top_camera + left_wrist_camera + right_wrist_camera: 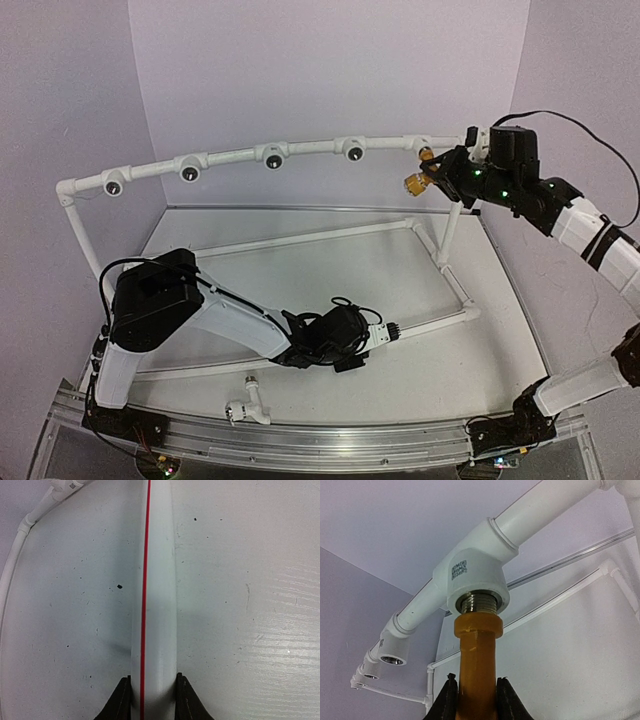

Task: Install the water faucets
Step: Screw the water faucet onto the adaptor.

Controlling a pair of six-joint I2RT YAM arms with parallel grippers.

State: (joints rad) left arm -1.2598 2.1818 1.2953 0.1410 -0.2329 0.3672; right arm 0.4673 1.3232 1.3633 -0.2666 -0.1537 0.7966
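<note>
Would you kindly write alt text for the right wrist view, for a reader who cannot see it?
The right gripper is shut on the yellow-orange faucet, whose metal thread sits partly inside a socket of the white pipe frame overhead. More empty sockets recede along the pipe.

Three plain walls of pale lavender close the scene: a back wall (pixel 330 70), a left wall (pixel 60 90) and a right wall (pixel 590 60), meeting at straight vertical corners; a white table (pixel 330 270) spans the space between them, reaching to the foot of the back wall; its top is scuffed, peppered with small dark specks (pixel 119 586) and faintly grained in places; a grooved aluminium rail (pixel 350 440) runs along its near edge; the light is even and soft, and the shadows on the tabletop are pale and blurred.
</note>
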